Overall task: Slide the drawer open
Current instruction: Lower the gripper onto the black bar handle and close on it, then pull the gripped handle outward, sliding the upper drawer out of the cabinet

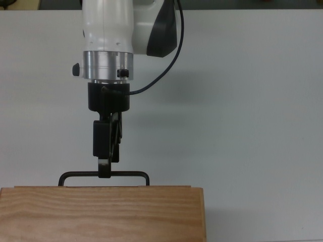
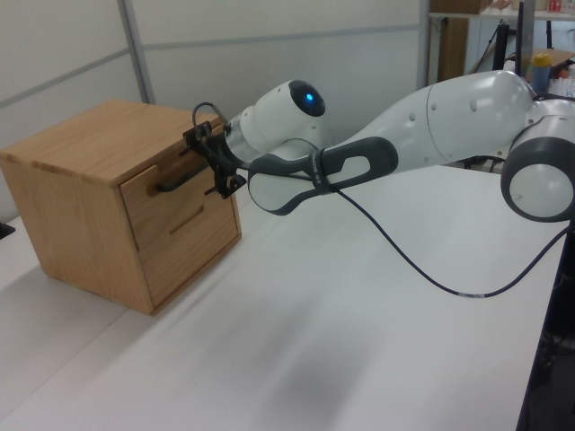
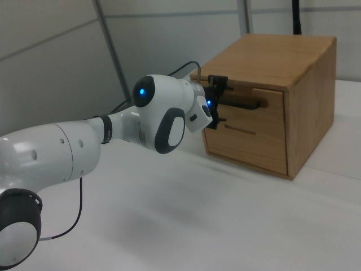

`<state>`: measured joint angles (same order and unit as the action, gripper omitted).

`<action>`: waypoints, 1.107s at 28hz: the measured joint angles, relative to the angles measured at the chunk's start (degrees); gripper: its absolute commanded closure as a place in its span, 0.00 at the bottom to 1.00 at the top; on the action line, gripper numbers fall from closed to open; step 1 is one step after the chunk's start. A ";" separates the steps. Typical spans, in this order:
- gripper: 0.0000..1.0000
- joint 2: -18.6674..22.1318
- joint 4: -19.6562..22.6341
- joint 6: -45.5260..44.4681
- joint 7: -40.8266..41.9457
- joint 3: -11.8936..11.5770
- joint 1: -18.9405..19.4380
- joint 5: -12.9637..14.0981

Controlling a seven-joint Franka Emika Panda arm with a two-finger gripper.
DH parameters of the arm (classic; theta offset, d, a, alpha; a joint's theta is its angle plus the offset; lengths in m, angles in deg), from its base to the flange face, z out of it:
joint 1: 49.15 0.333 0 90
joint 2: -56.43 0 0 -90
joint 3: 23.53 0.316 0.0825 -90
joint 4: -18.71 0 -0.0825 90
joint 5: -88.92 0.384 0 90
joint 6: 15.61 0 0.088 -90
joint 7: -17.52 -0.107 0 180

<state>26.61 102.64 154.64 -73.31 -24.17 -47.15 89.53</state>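
Your claw (image 1: pixel 105 170) sits right at the drawer's black handle (image 1: pixel 104 175). In the top view its tip overlaps the bar a little to the top view's left of the bar's middle. The fingers are stacked one over the other from that angle, so that view does not show how wide they stand or whether they have closed on the bar.

The drawer (image 2: pixel 171 193) is the upper one in the wooden cabinet (image 2: pixel 85 180), which stands on the white worktop (image 2: pixel 314 305) at the left view's left. Its front panel lies level with the cabinet face, so it is not pulled out. In the left view the claw (image 2: pixel 213 166) meets the handle (image 2: pixel 184 177) at its right end; in the right view the claw (image 3: pixel 215 101) reaches it from the right view's left, its open fingers above and below the bar (image 3: pixel 242 104).

A black cable (image 2: pixel 422 269) hangs from the arm (image 2: pixel 449 117) and loops down toward the worktop.
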 measured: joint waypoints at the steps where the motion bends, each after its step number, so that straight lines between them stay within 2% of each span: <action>1: 0.26 -0.06 -0.04 0.00 0.00 -0.32 0.34 0.00; 2: 0.38 -0.09 -0.07 0.01 -0.01 -0.59 0.66 0.00; 3: 0.45 -0.15 -0.12 0.15 -0.02 -0.92 1.02 0.00; 6: 0.59 -0.28 -0.20 1.46 -0.04 -1.27 1.38 0.00; 7: 0.70 -0.34 -0.21 2.01 -0.04 -1.30 1.39 0.00; 10: 0.81 -0.48 -0.27 2.82 -0.05 -1.55 1.38 0.00; 12: 0.95 -0.54 -0.33 2.91 -0.05 -1.66 1.37 0.00; 16: 1.00 -0.63 -0.45 2.91 -0.05 -1.81 1.36 0.00; 31: 1.00 -1.07 -0.28 2.91 0.28 -1.84 1.38 -0.02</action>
<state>25.54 102.36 157.55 -73.03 -26.01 -45.77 89.51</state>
